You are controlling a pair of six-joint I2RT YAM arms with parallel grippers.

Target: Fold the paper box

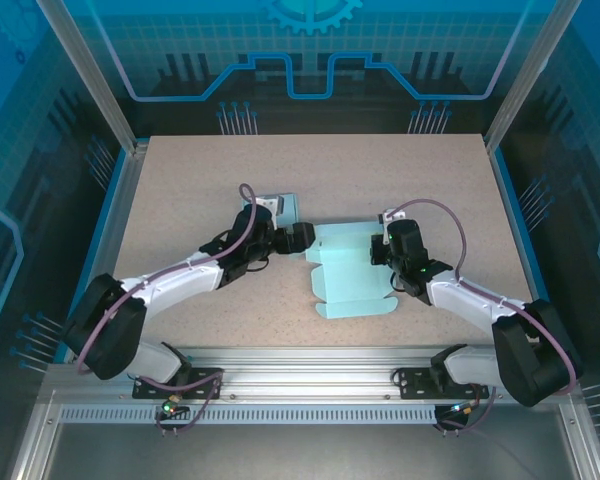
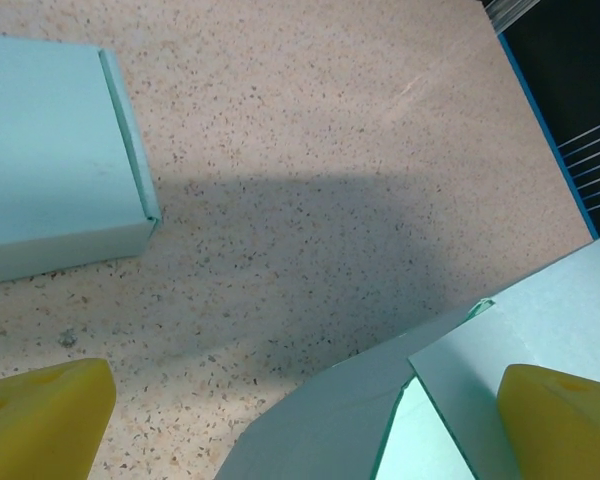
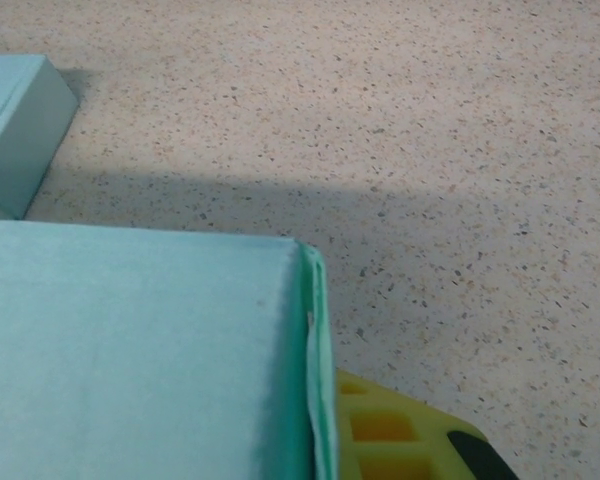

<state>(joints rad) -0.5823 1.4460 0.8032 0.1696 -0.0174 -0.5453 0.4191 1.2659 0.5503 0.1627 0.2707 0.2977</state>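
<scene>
The paper box (image 1: 348, 272) is a pale teal sheet lying partly folded at the table's middle. My left gripper (image 1: 306, 238) hovers at its left edge and stands open. Its yellow fingers (image 2: 42, 420) sit wide apart, with a raised corner flap of the paper box (image 2: 380, 410) between them, touching neither. My right gripper (image 1: 386, 252) is at the box's right side, shut on the paper box's upright doubled wall (image 3: 315, 370). One yellow finger (image 3: 400, 440) presses that wall from outside; the other is hidden behind the teal panel (image 3: 130, 350).
A second teal box (image 1: 280, 208), folded shut, lies just behind my left gripper; it appears in the left wrist view (image 2: 50, 160) and the right wrist view (image 3: 20, 110). The speckled tabletop (image 1: 420, 180) has a blue rim and metal frame posts.
</scene>
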